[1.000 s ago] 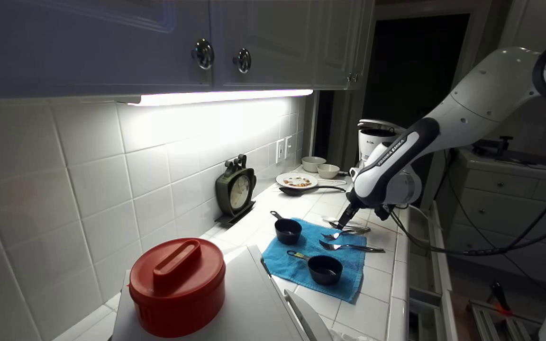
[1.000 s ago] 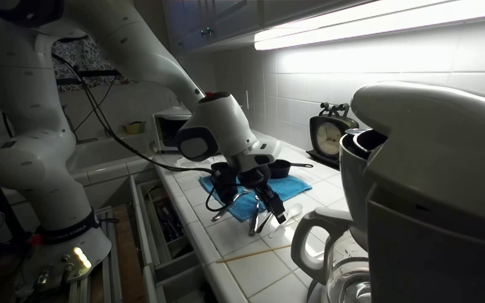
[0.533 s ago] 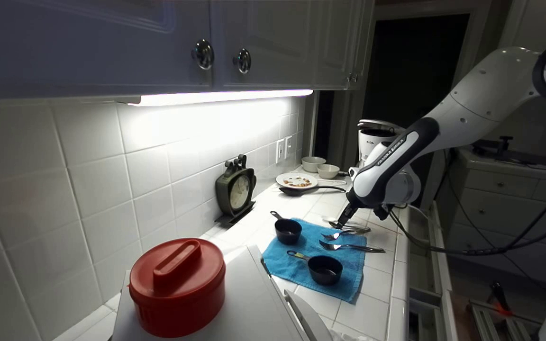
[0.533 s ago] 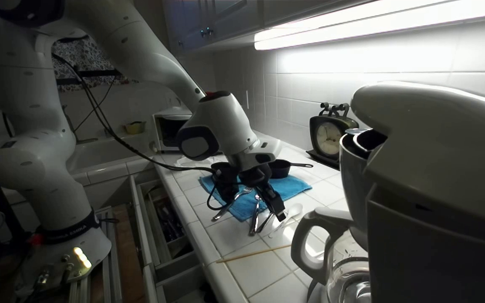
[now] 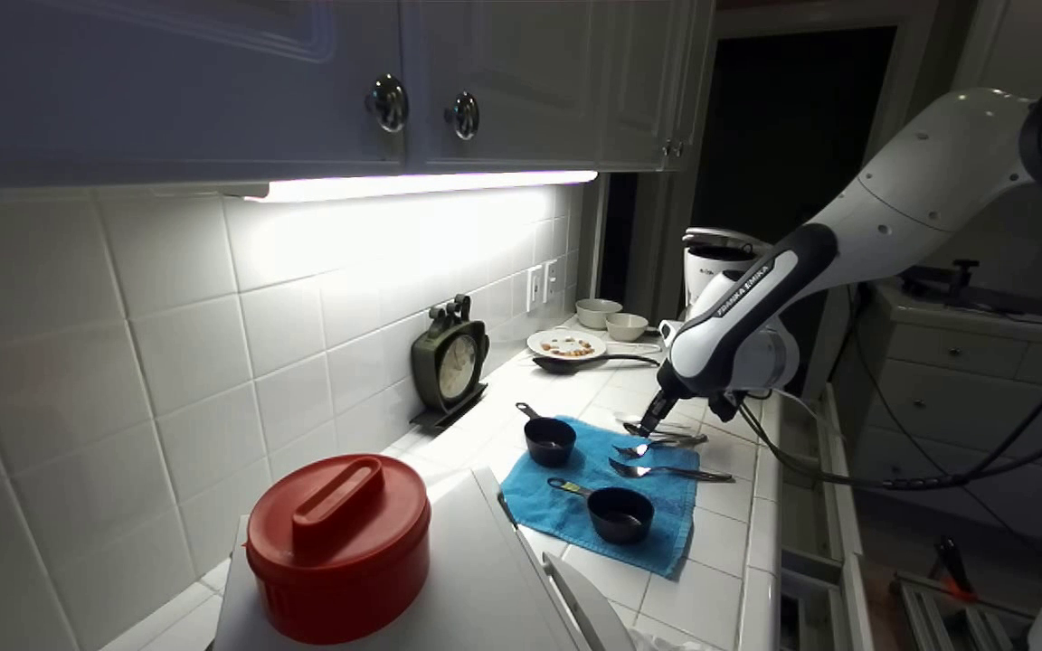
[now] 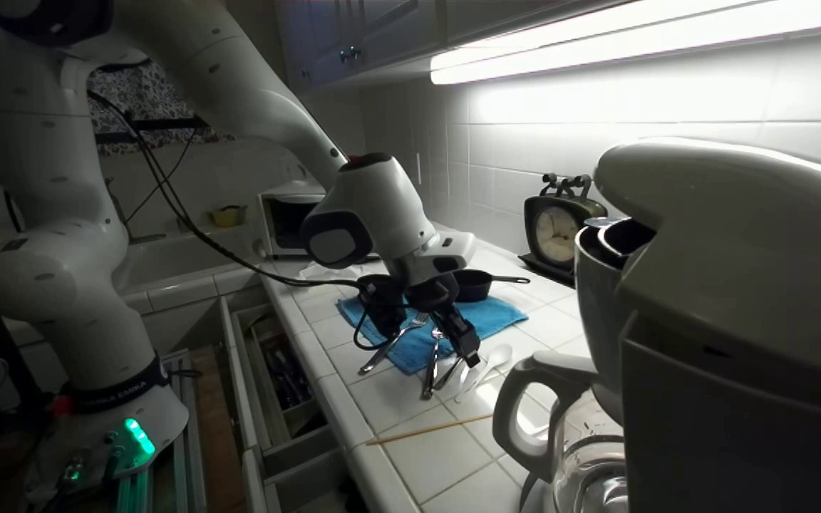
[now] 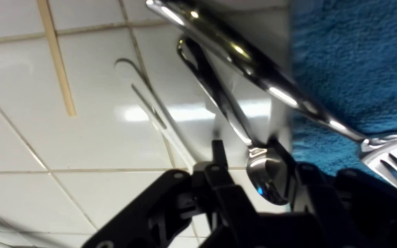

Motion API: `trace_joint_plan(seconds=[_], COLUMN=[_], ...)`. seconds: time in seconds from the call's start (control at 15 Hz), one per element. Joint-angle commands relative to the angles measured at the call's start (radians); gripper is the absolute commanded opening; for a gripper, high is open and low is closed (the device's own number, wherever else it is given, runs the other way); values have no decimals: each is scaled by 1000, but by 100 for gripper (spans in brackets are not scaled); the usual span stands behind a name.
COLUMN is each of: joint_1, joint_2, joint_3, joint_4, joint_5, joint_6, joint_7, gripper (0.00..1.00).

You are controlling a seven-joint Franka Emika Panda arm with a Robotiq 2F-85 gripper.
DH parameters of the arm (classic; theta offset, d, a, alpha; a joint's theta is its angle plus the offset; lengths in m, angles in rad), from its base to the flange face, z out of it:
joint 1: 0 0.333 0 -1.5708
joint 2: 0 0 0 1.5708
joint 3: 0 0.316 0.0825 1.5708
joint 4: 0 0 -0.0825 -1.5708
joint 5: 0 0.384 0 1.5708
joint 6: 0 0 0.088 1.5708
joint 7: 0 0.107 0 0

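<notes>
White-tiled table (image 7: pixel 98 199) carries a blue towel (image 7: pixel 353 72). At its edge, a robot's end effector (image 7: pixel 246 143), fingers apart near a metal fork (image 7: pixel 281 86), straddles a metal spoon (image 7: pixel 265 172) lying ungripped just beside the towel. Centring on the spoon's neck before squeezing evenly should keep it from twisting.

my wrist link (image 5: pixel 738 312): I wear FRANKA EMIKA, white on black | my base (image 6: pixel 111 427): also FRANKA EMIKA | coffee maker (image 5: pixel 713 282): mark too small for me to read | dial (image 5: pixel 459 367): markings illegible
</notes>
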Motion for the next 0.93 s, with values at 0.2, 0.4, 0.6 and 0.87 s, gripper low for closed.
trace_joint_plan(seconds=[0.2,0.4,0.6,0.87], joint_1=[-14,-14,-12,-20], joint_2=[2,3,-17,-63], joint_3=[33,32,33,63], joint_4=[17,23,14,-7], joint_5=[31,31,33,86], joint_6=[-44,-48,-49,-61], joint_7=[-16,-15,-14,-35], gripper=[5,7,7,5])
